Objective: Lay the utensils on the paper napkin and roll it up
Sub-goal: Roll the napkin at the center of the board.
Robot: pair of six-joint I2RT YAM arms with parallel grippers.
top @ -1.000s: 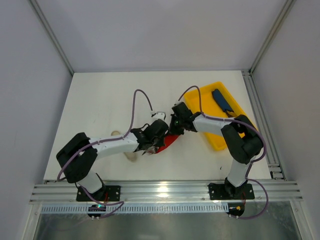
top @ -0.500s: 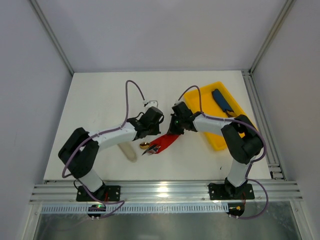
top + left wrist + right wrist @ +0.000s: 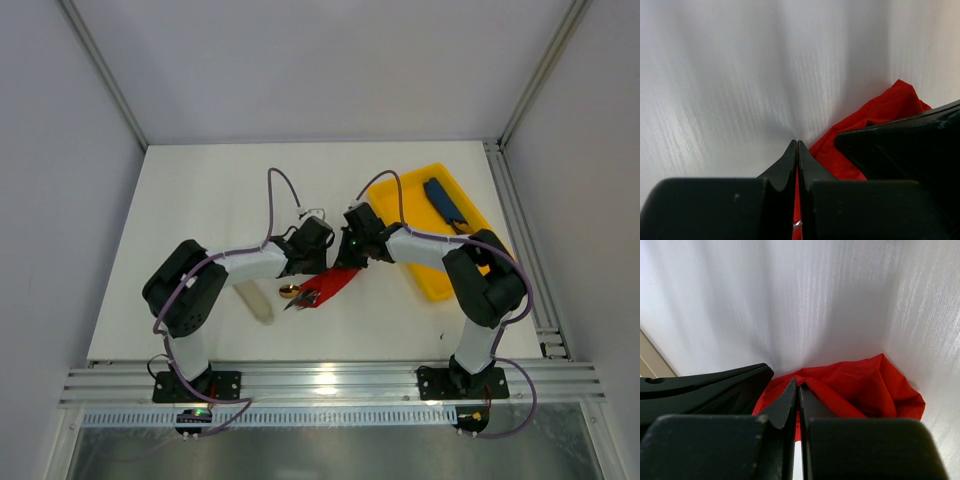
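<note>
At the table's (image 3: 200, 200) middle lies the paper napkin (image 3: 335, 283), loosely rolled, the utensils (image 3: 294, 294) poking out. Left gripper (image 3: 797, 145) and right gripper (image 3: 797, 385) sit closed at its far end. Flimsy paper, likely best held where metal stiffens it.

- No text, label, brand, number or sign could be read in the top view or in either wrist view.
</note>
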